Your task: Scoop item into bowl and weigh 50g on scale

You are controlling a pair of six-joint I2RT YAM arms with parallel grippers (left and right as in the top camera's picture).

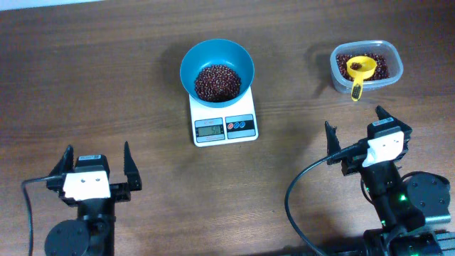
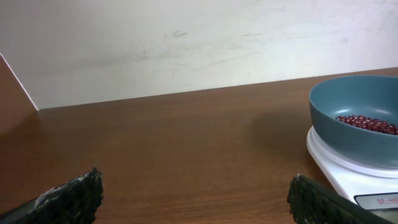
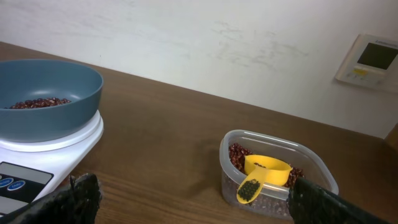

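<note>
The teal-blue bowl [image 1: 217,70] sits on the white scale [image 1: 224,122] at the table's middle back, holding a heap of dark red-brown beans [image 1: 217,82]. The bowl [image 2: 360,124] and beans [image 2: 367,124] also show at the right of the left wrist view, and the bowl [image 3: 46,99] and scale [image 3: 43,158] at the left of the right wrist view. My left gripper [image 1: 97,167] is open and empty at the front left. My right gripper [image 1: 357,131] is open and empty at the front right, short of the tub.
A clear plastic tub [image 1: 366,65] of beans stands at the back right with a yellow scoop [image 1: 359,71] resting in it, handle over the front rim; both also show in the right wrist view [image 3: 277,180]. A pale wall rises behind the table.
</note>
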